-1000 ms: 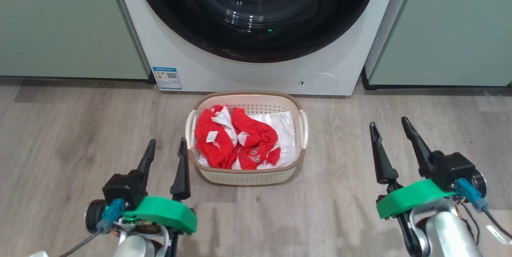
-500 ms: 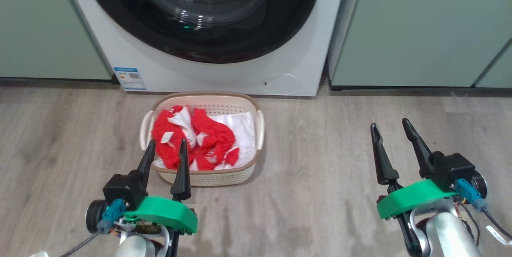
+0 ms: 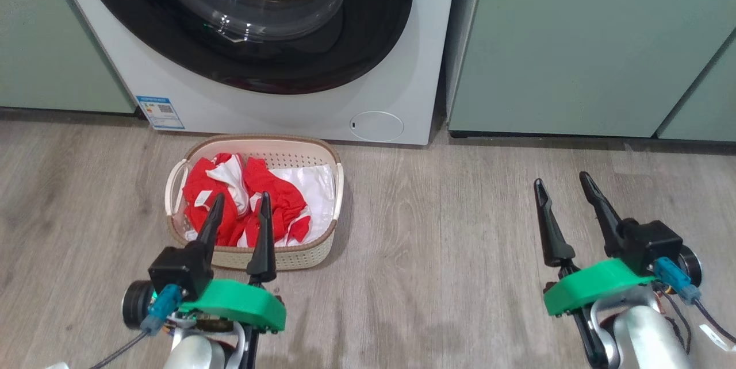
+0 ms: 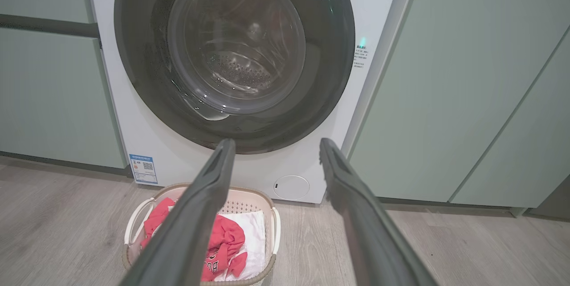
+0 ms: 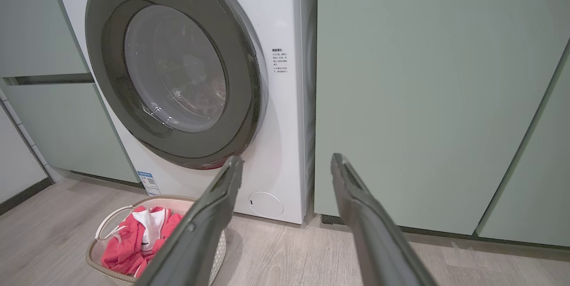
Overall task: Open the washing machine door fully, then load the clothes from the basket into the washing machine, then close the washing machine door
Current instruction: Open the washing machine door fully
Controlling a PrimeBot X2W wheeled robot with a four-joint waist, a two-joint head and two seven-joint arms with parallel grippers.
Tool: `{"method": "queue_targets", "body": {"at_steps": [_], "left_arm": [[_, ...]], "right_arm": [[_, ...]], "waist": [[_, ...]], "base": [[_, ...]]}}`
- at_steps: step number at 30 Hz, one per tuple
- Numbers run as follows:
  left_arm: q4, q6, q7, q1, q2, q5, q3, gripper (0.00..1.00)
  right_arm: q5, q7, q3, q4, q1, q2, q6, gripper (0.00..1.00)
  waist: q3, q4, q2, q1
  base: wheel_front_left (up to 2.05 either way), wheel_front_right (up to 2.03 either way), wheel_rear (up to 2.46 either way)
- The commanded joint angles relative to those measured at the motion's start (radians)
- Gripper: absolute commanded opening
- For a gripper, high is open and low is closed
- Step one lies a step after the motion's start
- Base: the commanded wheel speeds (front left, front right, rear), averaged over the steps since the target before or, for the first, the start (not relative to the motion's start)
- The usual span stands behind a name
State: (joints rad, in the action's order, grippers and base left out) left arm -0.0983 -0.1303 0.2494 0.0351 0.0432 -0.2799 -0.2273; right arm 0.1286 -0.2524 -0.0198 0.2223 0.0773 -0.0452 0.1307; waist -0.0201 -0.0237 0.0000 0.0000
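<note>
Two end effectors (image 3: 242, 196) (image 3: 560, 179) — spread, empty, pointing forward

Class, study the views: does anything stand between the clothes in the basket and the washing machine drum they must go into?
Yes. The washing machine door is shut, its glass covering the drum. It stands just behind the basket holding the clothes and must be swung open first.
</note>
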Motion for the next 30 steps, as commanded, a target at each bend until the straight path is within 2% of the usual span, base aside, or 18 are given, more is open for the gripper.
{"method": "queue_targets", "body": {"at_steps": [1,30], "left_arm": [[0.035,-0.009,0.012,0.025,0.007,0.014,0.031,1.0],[0.006,-0.037,0.012,0.016,0.007,0.065,0.027,1.0]], "right_arm": [[-0.009,-0.009,-0.027,-0.024,0.041,-0.005,0.0,1.0],[0.009,-0.009,-0.035,-0.022,0.037,-0.005,0.0,1.0]], "waist": [[0.002,0.001,0.0,0.0],[0.013,-0.001,0.0,0.0]], "base": [[0.4,0.4,-0.8],[0.01,0.01,-0.02]]}}
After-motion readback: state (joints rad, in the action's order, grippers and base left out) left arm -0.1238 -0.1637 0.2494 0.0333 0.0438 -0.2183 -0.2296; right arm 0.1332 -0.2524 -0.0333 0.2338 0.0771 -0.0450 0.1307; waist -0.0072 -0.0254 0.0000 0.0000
